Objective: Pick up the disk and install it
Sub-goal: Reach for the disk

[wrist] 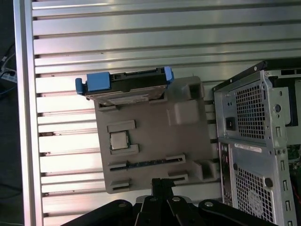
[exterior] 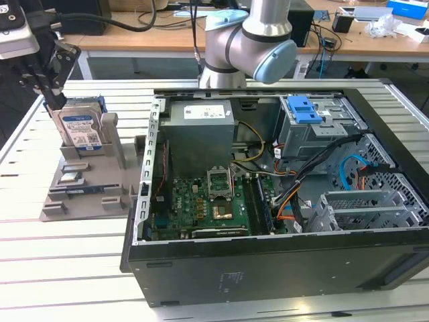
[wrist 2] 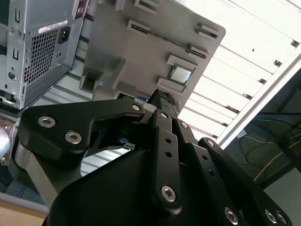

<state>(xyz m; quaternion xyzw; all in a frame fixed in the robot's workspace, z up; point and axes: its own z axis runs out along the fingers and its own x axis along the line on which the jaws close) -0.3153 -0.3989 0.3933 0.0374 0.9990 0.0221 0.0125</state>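
Note:
The disk (exterior: 79, 128) is a silver drive with a white-and-blue label and a blue bracket. It stands upright in a grey holder (exterior: 87, 191) on the exterior view's left. My black gripper (exterior: 57, 102) hangs just above the disk's upper corner, fingers pointing down and shut with nothing between them. In the first wrist view the disk (wrist: 124, 89) shows edge-on at the holder's (wrist: 155, 136) far end, well away from the gripper (wrist: 162, 181). The second wrist view shows the gripper (wrist 2: 163, 96) over the holder (wrist 2: 141, 47).
An open computer case (exterior: 268, 268) lies to the exterior view's right of the holder, with a grey power supply (exterior: 200, 131), a motherboard (exterior: 201, 208) and a metal cage topped by a blue latch (exterior: 301, 109). A chip (wrist: 117, 140) sits on the holder. The arm's base (exterior: 248, 40) stands behind the case.

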